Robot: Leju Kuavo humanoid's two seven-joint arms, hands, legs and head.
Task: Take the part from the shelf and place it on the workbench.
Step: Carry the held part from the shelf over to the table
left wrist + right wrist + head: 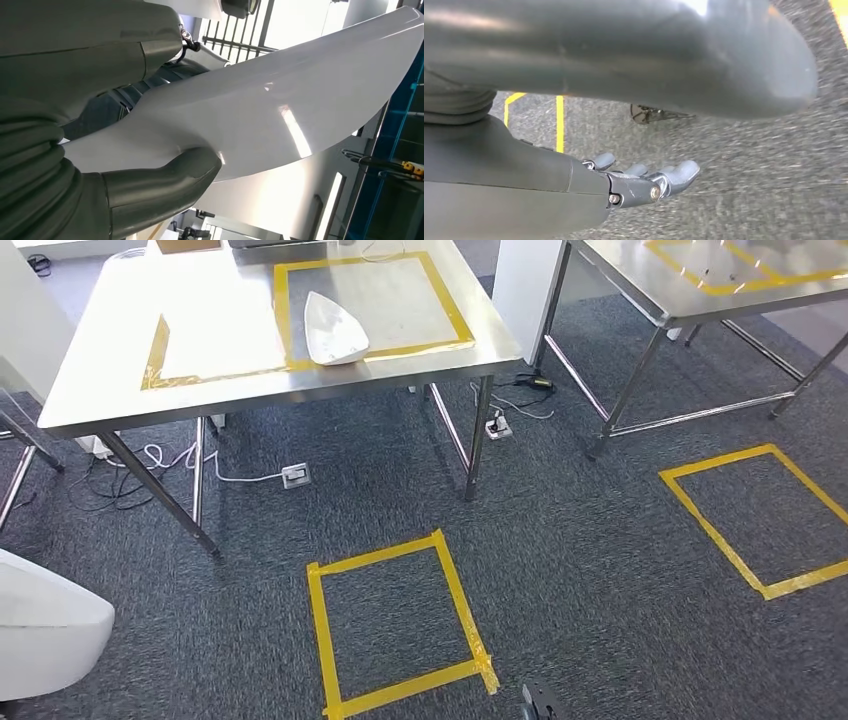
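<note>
The left hand pinches a glossy white curved part between thumb and fingers; the part also shows at the head view's lower left. The right hand hangs over carpet, fingers spread, holding nothing. The steel workbench ahead already carries 1 similar white part. The slick shell may slip from that edge grip, I judge, or clip the bench rim.

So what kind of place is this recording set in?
Probably a robotics test lab or workshop mock-up: stainless steel workbenches marked with yellow tape, yellow taped squares on grey carpet, loose cables underneath. The left hand grips a glossy white curved part.
</note>
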